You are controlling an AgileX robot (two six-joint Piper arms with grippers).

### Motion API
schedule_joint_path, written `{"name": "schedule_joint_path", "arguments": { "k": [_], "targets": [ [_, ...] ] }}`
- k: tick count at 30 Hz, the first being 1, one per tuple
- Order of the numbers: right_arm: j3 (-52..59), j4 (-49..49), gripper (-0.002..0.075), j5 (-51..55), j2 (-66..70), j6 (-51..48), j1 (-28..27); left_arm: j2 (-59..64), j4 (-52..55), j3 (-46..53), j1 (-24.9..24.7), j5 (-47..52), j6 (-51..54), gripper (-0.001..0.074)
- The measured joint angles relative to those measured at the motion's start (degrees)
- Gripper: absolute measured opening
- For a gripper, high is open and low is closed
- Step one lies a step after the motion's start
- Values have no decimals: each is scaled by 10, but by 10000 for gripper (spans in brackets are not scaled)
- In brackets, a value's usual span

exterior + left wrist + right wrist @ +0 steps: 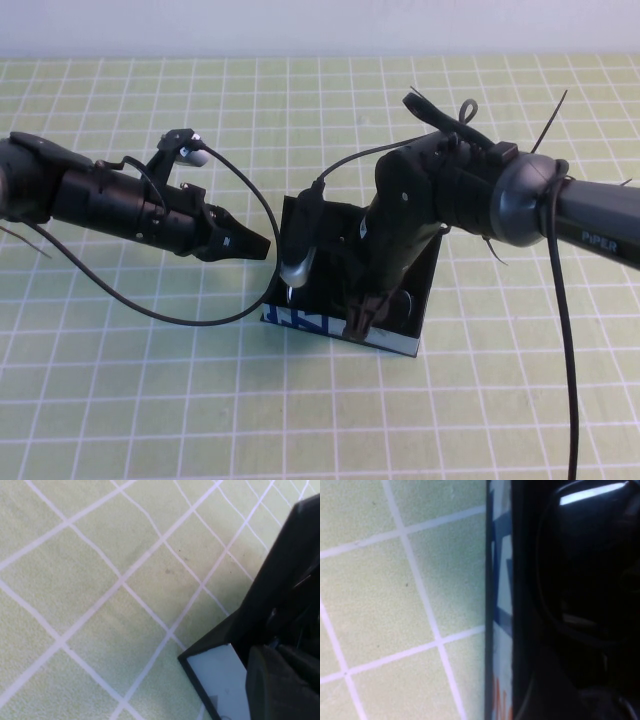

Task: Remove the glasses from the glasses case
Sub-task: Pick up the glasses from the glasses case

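The glasses case (300, 322) lies open mid-table, its pale blue printed front towards me, black inside. The front also shows in the left wrist view (220, 680) and the right wrist view (501, 580). The glasses (580, 555) lie inside it, showing as a glossy black lens and frame in the right wrist view; in the high view my right arm mostly hides them. My right gripper (362, 318) reaches down into the case near its front wall. My left gripper (262, 245) looks shut, its tip at the case's left wall, holding nothing I can see.
The table is covered with a pale green mat with a white grid (150, 400). Black cables loop from both arms, one sagging onto the mat left of the case (200, 318), one hanging at the right (570, 380).
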Motion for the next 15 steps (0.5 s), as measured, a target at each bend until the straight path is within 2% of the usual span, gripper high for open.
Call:
{"name": "schedule_joint_path", "arguments": {
  "k": [4, 10, 15],
  "targets": [
    [0, 0, 248, 0, 4, 0, 0, 0, 0, 0, 0, 0, 0, -4],
    [0, 7, 60, -3, 1, 0, 0, 0, 0, 0, 0, 0, 0, -4],
    [0, -1, 57, -3, -8, 10, 0, 0, 0, 0, 0, 0, 0, -4]
  ]
}}
